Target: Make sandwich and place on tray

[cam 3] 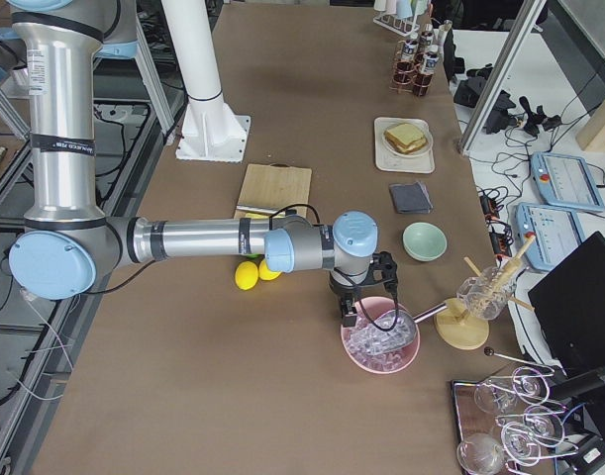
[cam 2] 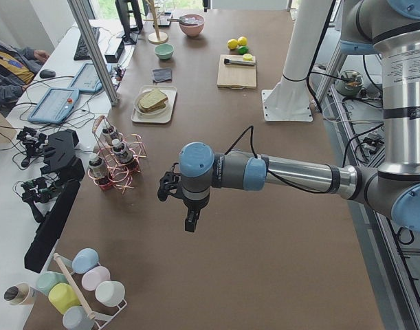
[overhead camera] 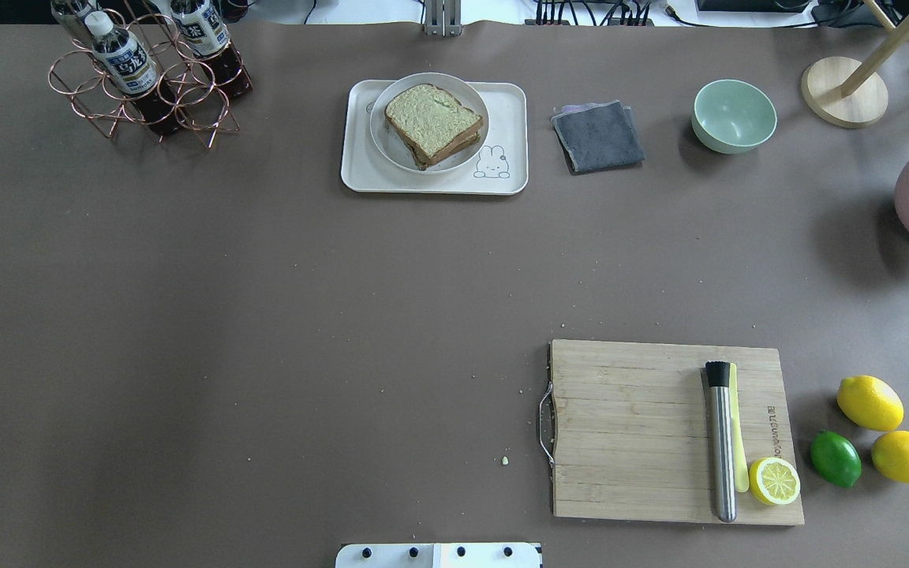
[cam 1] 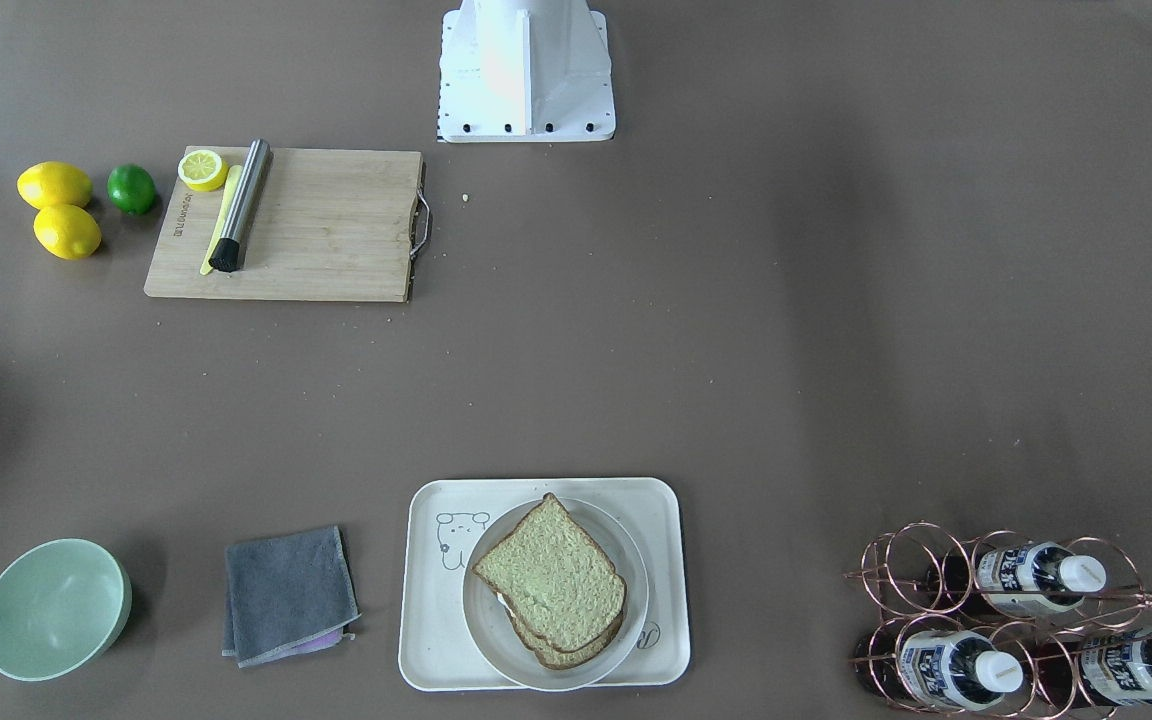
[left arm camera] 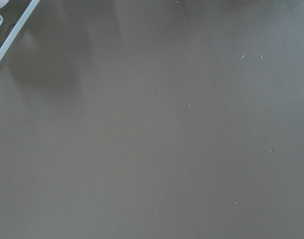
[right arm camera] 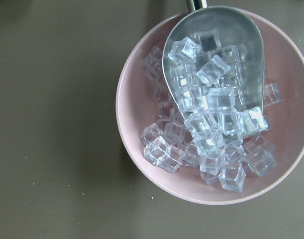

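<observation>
The sandwich [cam 1: 551,580], two brown-crusted bread slices stacked, lies on a round white plate [cam 1: 484,625]. The plate stands on the cream-white tray [cam 1: 664,640] at the table's far side; the sandwich [overhead camera: 432,125] and the tray [overhead camera: 358,170] also show in the overhead view. The egg is almost hidden between the slices. My left gripper [cam 2: 190,223] hangs over bare table far from the tray. My right gripper [cam 3: 353,315] hangs over a pink bowl of ice cubes [right arm camera: 211,104]. I cannot tell whether either gripper is open or shut.
A wooden cutting board [overhead camera: 636,426] holds a steel muddler, a yellow knife and a lemon half [overhead camera: 774,480]. Two lemons [overhead camera: 869,402] and a lime [overhead camera: 835,457] lie beside it. A grey cloth [overhead camera: 598,136], a green bowl [overhead camera: 734,115] and a copper bottle rack [overhead camera: 143,75] flank the tray.
</observation>
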`<state>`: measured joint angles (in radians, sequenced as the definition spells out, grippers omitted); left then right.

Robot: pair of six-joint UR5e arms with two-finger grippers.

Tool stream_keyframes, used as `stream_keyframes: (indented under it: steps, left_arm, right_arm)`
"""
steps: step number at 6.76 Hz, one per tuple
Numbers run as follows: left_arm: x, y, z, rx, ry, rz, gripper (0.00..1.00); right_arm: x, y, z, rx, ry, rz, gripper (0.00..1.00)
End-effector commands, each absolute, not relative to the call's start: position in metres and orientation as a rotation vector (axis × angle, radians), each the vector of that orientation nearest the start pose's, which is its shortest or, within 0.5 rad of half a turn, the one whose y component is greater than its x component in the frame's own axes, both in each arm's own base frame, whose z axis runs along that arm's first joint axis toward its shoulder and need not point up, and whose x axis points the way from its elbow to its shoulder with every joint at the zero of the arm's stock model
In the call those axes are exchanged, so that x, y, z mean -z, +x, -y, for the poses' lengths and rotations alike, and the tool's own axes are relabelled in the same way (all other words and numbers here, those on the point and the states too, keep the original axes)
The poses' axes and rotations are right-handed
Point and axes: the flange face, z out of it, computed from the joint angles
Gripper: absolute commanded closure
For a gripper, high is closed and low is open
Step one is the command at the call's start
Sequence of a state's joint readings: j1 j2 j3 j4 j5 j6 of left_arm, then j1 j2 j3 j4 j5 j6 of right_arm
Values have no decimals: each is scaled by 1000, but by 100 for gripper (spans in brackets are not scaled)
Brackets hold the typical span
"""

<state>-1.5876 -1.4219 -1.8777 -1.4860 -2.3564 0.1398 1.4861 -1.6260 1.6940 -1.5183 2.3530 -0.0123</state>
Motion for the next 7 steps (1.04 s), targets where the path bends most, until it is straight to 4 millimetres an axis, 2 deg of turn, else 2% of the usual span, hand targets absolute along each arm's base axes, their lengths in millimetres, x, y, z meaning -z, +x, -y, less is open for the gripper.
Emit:
stream_keyframes:
  steps: [1, 3, 5, 7]
  left_arm:
    - [-571, -56, 427, -186, 121, -760, 3]
    - [-580, -45, 428, -218, 93, -671, 3]
    - [-586, -45, 420, -214, 81, -677, 3]
    - [-587, -44, 418, -212, 80, -680, 3]
  right_arm:
    - [-613, 24, 464, 137, 86, 783, 0]
    - [-614, 23, 466, 144, 90, 751, 0]
    - [-611, 18, 467, 153, 91, 755, 0]
    - [-610, 2, 469, 181, 77, 757, 0]
